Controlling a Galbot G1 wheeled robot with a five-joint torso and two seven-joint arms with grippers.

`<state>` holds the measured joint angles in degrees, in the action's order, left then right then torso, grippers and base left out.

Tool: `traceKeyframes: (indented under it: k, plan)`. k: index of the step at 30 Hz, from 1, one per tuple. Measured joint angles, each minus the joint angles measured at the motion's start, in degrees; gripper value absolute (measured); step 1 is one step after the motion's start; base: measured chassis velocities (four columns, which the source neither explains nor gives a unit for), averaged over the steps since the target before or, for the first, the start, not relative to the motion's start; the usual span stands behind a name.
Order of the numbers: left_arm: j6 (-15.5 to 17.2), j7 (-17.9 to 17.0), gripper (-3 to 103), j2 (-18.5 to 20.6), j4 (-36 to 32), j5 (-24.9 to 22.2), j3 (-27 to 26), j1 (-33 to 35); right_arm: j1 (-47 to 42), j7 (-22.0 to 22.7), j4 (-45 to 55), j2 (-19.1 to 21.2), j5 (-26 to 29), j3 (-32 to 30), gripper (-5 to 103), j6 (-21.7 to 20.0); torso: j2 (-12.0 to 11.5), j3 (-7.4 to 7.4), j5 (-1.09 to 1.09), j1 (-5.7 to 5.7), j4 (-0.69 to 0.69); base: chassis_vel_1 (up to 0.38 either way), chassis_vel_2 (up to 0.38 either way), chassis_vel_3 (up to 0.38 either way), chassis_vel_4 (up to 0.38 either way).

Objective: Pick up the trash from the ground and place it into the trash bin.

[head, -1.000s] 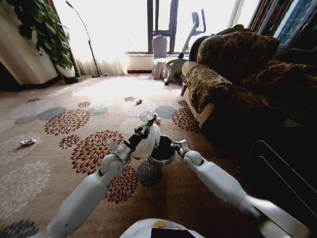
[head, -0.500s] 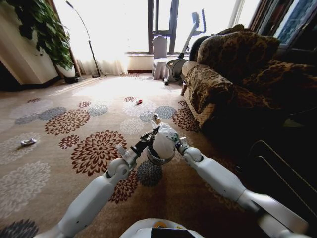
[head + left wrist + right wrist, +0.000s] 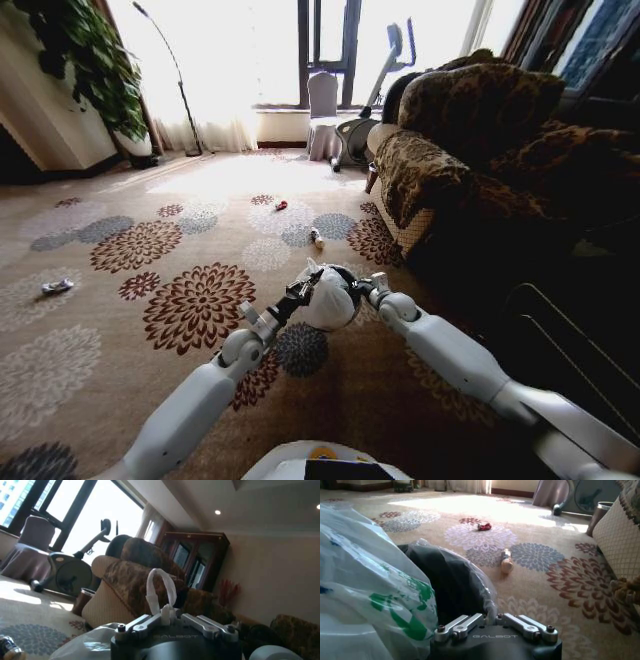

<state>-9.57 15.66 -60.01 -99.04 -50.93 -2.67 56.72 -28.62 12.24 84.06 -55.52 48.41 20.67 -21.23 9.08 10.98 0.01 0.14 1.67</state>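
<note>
Flowered carpet (image 3: 190,300) covers the living-room floor, with a patterned sofa (image 3: 470,150) on the robot's right. Take the trash bin (image 3: 447,581) as your reference: your right pincer (image 3: 495,624) is clamped on its right rim, pinching the liner, and holds the bin off the carpet in front of the robot. Your left pincer (image 3: 300,291) is closed on the handle loop (image 3: 160,585) of the white knotted plastic bag (image 3: 328,300), which sits right at the bin's mouth, its bulk spilling over the opening; whether it has dropped inside I cannot tell.

Judged handling: the bag is light, soft and slack, so it will sag and swing; the loop is the sound hold. The liner is thin and slippery, so the rim grip may creep.

Beyond the bin, a bottle (image 3: 316,238) lies on the carpet, a small red scrap (image 3: 281,205) farther still. Well to the bin's left lies another scrap (image 3: 56,286).
</note>
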Motion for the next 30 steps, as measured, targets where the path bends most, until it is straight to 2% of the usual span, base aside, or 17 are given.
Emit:
traceKeyframes:
  k: [5, 6, 7, 8, 11, 13, 15, 16, 20, 21, 23, 24, 25, 27, 30]
  plan:
    - [0.62, -3.47, 0, -0.7, 1.56, 2.45, 1.18, -1.17, -1.18, -0.2, 2.68, 1.12, 0.11, 0.3, 2, -0.34, 0.0, 0.0, -0.01, 0.0, -0.03, 0.0, 0.0, 0.0, 0.0]
    - [1.09, -3.26, 0, -0.64, 1.98, 3.49, 1.43, -1.53, -1.56, -0.3, 3.42, 1.36, -0.14, 0.46, 2, -0.45, 0.0, 0.0, -0.01, 0.0, -0.03, 0.0, 0.0, 0.0, 0.0]
    - [1.03, -1.6, 0, -0.25, 2.15, 4.4, 1.86, -1.71, -1.92, -0.8, 4.0, 1.55, -1.01, 0.72, 2, -0.58, 0.0, 0.0, 0.0, 0.0, -0.03, 0.0, 0.0, 0.0, 0.0]
    - [1.03, -1.6, 0, -0.25, 2.15, 4.4, 1.86, -1.71, -1.92, -0.8, 4.0, 1.55, -1.01, 0.72, 2, -0.58, 0.0, 0.0, 0.0, 0.0, -0.03, 0.0, 0.0, 0.0, 0.0]
    - [-0.24, 2.4, 0, 0.81, 0.67, 3.77, 2.76, -1.61, -2.42, -1.58, 3.75, 1.52, -3.56, 1.4, 2, -0.59, 0.0, 0.0, -0.01, 0.0, 0.0, 0.0, 0.0, 0.0, 0.0]
    - [-0.67, 3.67, 0, 1.06, -0.38, 3.55, 2.85, -1.45, -2.74, -1.76, 3.22, 1.35, -4.61, 1.71, 2, -0.56, 0.0, 0.0, 0.0, 0.0, 0.0, 0.0, 0.0, 0.0, 0.0]
    - [-1.3, 5.42, 0, 1.77, -0.66, 5.96, 2.98, -1.37, -3.24, -1.85, 2.72, 1.13, -5.5, 2.17, 2, -0.59, 0.0, 0.0, 0.0, 0.0, -0.03, 0.0, 0.0, 0.0, 0.0]
    - [-1.3, 5.42, 0, 1.77, -0.66, 5.96, 2.98, -1.37, -3.24, -1.85, 2.72, 1.13, -5.5, 2.17, 2, -0.59, 0.0, 0.0, 0.0, 0.0, -0.03, 0.0, 0.0, 0.0, 0.0]
    - [-3.03, 6.16, 0, 3.66, 2.39, 13.67, 3.6, -1.02, -2.96, -1.91, 3.52, 2.31, -5.42, 3.53, 2, -1.02, 0.0, 0.0, 0.0, 0.0, 0.01, 0.0, 0.0, 0.0, 0.0]
    - [-3.03, 6.16, 0, 3.66, 2.39, 13.67, 3.6, -1.02, -2.96, -1.91, 3.52, 2.31, -5.42, 3.53, 2, -1.02, 0.0, 0.0, 0.0, 0.0, 0.01, 0.0, 0.0, 0.0, 0.0]
    - [-4.97, 6.09, -2, 3.68, 3.8, 16.36, 3.84, -0.76, -2.99, -1.88, 3.86, 2.68, -5.29, 3.59, 2, -1.22, 0.0, 0.0, -0.02, 0.0, 0.0, 0.0, 0.0, 0.0, 0.0]
    - [-4.97, 6.09, -2, 3.68, 3.8, 16.36, 3.84, -0.76, -2.99, -1.88, 3.86, 2.68, -5.29, 3.59, 2, -1.22, 0.0, 0.0, -0.02, 0.0, 0.0, 0.0, 0.0, 0.0, 0.0]
    - [-6.1, 5.42, 6, 3.25, 3.9, 16.85, 3.79, -0.77, -3.22, -1.95, 4.16, 2.86, -5.21, 3.58, 2, -1.42, 0.0, 0.0, -0.01, 0.0, 0.0, 0.0, 0.0, 0.0, 0.0]
    - [-6.11, 4.0, 6, 2.74, 3.17, 16.85, 3.52, -1.26, -3.76, -2.15, 4.75, 3.19, -5.08, 3.61, 2, -1.76, 0.0, 0.0, -0.02, 0.0, -0.01, 0.0, 0.0, 0.0, 0.0]
    - [-5.89, 4.91, 4, 4.16, 2.56, 17.68, 3.73, -2.01, -4.32, -2.25, 5.51, 3.7, -4.94, 3.63, 2, -2.43, 0.0, 0.0, -0.01, 0.0, -0.03, 0.0, 0.0, 0.0, 0.0]
